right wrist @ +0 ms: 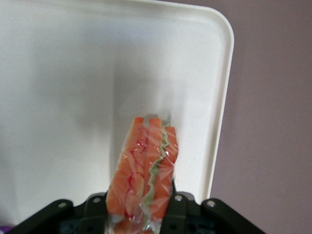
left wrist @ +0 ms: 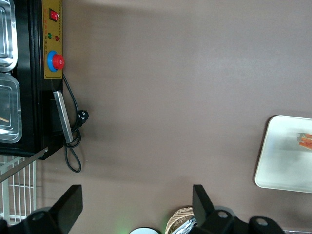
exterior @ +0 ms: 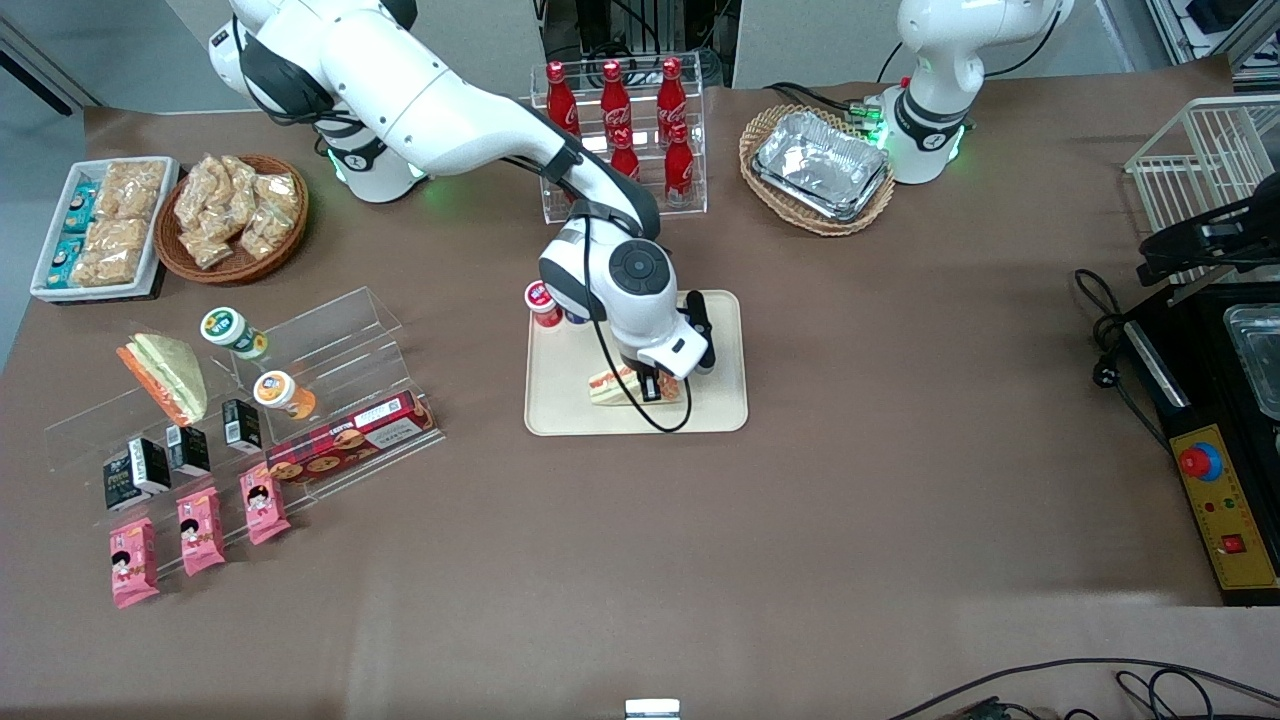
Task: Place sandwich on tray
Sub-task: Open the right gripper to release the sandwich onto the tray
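1. You have two wrapped wedges: the sandwich (exterior: 610, 388) on the one tray (exterior: 560, 400), pinched in the one gripper (exterior: 650, 388), and a greener wedge (exterior: 172, 375) at nine o'clock.
2. Five cola bottles (exterior: 615, 100) show at twelve.
3. Three pink packets (exterior: 200, 530).
4. Two wicker baskets (exterior: 235, 268).

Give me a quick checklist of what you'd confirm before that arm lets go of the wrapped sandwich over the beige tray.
1. Plastic-wrapped triangular sandwich sits between the pincer fingers: ok.
2. Sandwich is above the flat cream-beige rectangular tray, inside its rim: ok.
3. Sandwich already resting on the tray surface: cannot tell.
4. Bare tray surface around the sandwich: ok.
5. Small red-capped bottle at the tray's corner farther from the front camera stands apart from the sandwich: ok.
6. Black cable looping beside the pincer stays free of the sandwich: cannot tell.
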